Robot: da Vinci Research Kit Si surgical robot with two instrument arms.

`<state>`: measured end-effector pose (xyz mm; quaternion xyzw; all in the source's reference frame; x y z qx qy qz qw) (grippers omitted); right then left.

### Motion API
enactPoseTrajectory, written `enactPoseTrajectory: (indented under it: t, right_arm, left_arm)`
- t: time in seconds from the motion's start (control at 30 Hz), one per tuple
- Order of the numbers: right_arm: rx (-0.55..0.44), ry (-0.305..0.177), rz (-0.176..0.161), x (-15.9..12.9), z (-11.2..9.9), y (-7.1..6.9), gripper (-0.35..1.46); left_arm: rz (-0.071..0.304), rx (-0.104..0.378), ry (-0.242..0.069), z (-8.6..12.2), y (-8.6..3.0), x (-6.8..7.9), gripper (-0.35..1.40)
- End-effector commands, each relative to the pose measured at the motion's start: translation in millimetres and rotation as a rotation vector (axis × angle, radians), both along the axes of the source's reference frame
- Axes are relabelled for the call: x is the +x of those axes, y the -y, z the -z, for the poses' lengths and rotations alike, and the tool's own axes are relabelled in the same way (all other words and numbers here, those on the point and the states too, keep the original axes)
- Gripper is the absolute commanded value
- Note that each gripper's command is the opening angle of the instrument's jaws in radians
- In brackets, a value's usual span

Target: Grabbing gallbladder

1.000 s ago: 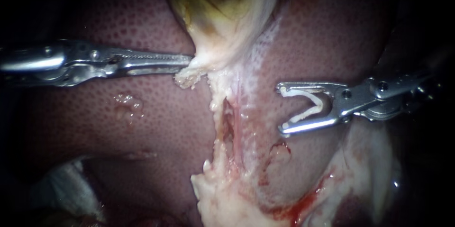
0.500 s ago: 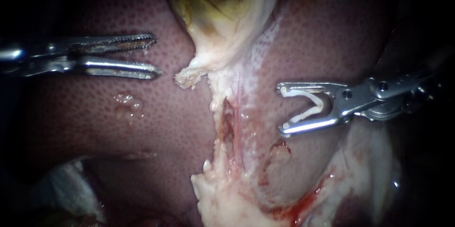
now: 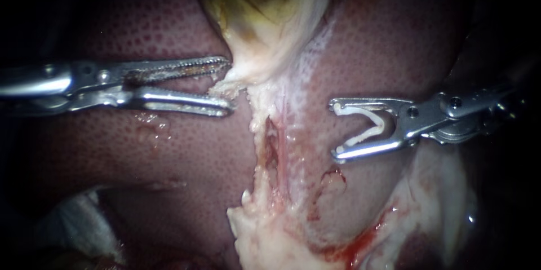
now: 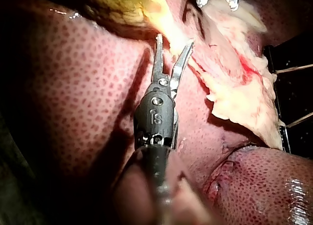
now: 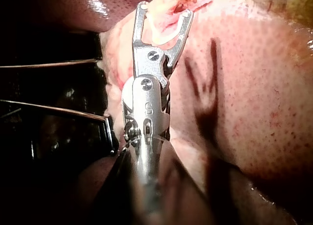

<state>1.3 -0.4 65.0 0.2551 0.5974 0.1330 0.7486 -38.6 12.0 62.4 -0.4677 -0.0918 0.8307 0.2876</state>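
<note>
Lying at the upper middle of the endoscope view: the gallbladder [image 3: 265, 16], yellow-green above, narrowing downward to a pale frayed tip.

Liver [image 3: 169, 151]: dark red, speckled, on both sides of the gallbladder and beneath both instruments.

Left instrument [image 3: 228, 85]: shaft enters from the left and lies level over the liver. Its toothed jaws are parted with a clear gap. The frayed tip of the gallbladder sits between the jaw ends, the upper jaw end against its edge, not clamped. The left wrist view shows the same instrument [image 4: 174, 41] with its jaws spread in a V, pointing at the pale edge below the yellow gallbladder [image 4: 122, 5].

Right instrument [image 3: 333, 129]: shaft enters from the right. Its jaws stand wide and carry a white clip [image 3: 355, 111] seated between them, touching both. It is well apart from the gallbladder, over the liver, beside a strip of pale tissue [image 3: 270, 236].

Blood smear [image 3: 360, 242]: on the pale tissue, lower right.
</note>
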Motion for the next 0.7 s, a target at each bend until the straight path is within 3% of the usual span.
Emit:
enactPoseTrajectory:
  t: [0.03,0.17,0.3,0.33,0.47,0.7]
  right_arm:
    - [0.0,0.0,0.0,0.0,0.0,0.0,0.59]
    - [0.0,0.0,0.0,0.0,0.0,0.0,0.59]
    - [0.0,0.0,0.0,0.0,0.0,0.0,0.59]
    - [0.0,0.0,0.0,0.0,0.0,0.0,0.59]
    - [0.0,0.0,0.0,0.0,0.0,0.0,0.59]
    - [0.0,0.0,0.0,0.0,0.0,0.0,0.59]
  left_arm:
    - [0.0,-0.002,-0.002,-0.4,-0.1,-0.1,0.39]
    - [0.0,0.0,0.0,-1.5,-0.4,0.2,0.24]
    - [0.007,-0.005,-0.004,-1.6,-0.7,0.9,-0.3]
    - [0.004,-0.003,-0.005,-1.6,-0.7,1.1,-0.35]
    - [-0.024,0.014,-0.039,-1.8,-0.9,2.0,-0.35]
    - [-0.042,0.026,-0.054,-1.4,-1.0,3.0,-0.35]
